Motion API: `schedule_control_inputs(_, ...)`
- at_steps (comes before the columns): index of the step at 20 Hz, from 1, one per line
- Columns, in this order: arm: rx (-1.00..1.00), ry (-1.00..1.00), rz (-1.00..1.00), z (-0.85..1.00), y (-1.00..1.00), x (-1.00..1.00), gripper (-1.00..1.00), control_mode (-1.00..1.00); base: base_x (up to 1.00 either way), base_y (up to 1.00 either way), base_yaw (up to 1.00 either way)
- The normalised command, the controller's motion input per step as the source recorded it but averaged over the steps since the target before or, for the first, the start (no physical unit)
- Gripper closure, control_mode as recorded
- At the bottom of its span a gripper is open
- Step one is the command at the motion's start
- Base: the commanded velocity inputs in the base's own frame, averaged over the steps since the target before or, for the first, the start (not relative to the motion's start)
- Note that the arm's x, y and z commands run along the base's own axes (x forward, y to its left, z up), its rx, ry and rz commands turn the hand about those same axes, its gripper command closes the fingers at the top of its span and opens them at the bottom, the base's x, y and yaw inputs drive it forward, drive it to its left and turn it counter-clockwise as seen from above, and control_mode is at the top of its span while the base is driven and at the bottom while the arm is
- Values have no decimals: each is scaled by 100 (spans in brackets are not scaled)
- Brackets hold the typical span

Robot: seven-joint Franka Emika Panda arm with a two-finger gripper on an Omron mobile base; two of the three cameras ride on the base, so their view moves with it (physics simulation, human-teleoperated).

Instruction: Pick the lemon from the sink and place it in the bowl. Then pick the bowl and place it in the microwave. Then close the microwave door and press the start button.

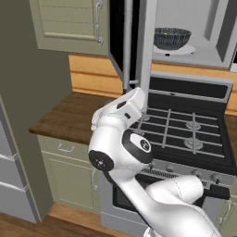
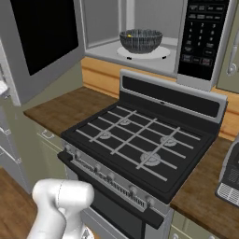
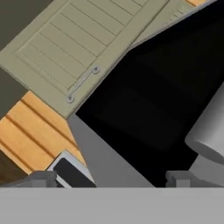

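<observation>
Lemon (image 1: 163,34): small bright yellow speck just visible over the rim inside the bowl (image 2: 140,41). Bowl is round, dark grey, fine pale ribbed streaks on its walls, and sits centred on the white round turntable plate (image 2: 156,53) inside the microwave (image 2: 184,35). Cavity walls pale grey and smooth. Black control panel (image 2: 201,35) with rows of small buttons runs down the cavity's right side.

Microwave door (image 2: 39,39) is swung wide open to the left: silver frame, large black glass window, long silver bar handle (image 1: 127,41) along its free edge.

Gripper (image 3: 111,177): dark fingertips stand well apart with nothing between them, aimed at the door's black glass from close by. A grey cylindrical piece (image 3: 208,133), probably the handle, sits at the right edge of the hand view.

Below the microwave: black gas stove (image 2: 140,140) with grey wire grates, round burners, knobs along its front edge. Dark wood-grain counter (image 1: 69,113) left of the stove, orange plank backsplash (image 1: 95,76) behind it. Pale green panelled cabinet door (image 1: 69,23) with a slim metal pull above the counter's left end.
</observation>
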Motion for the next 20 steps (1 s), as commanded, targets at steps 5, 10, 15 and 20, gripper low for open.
schedule_control_inputs(5, 17, -5, 0, 19, -100, 11, -100, -100, 0, 0, 0)
schedule_control_inputs(10, 20, -11, 0, 22, -95, 16, -100, -100, 0, 0, 0)
schedule_control_inputs(15, 23, -21, 0, 25, -88, 15, -100, -100, 0, 0, 0)
schedule_control_inputs(20, 22, -18, 0, 15, -85, 21, -100, -100, 0, 0, 0)
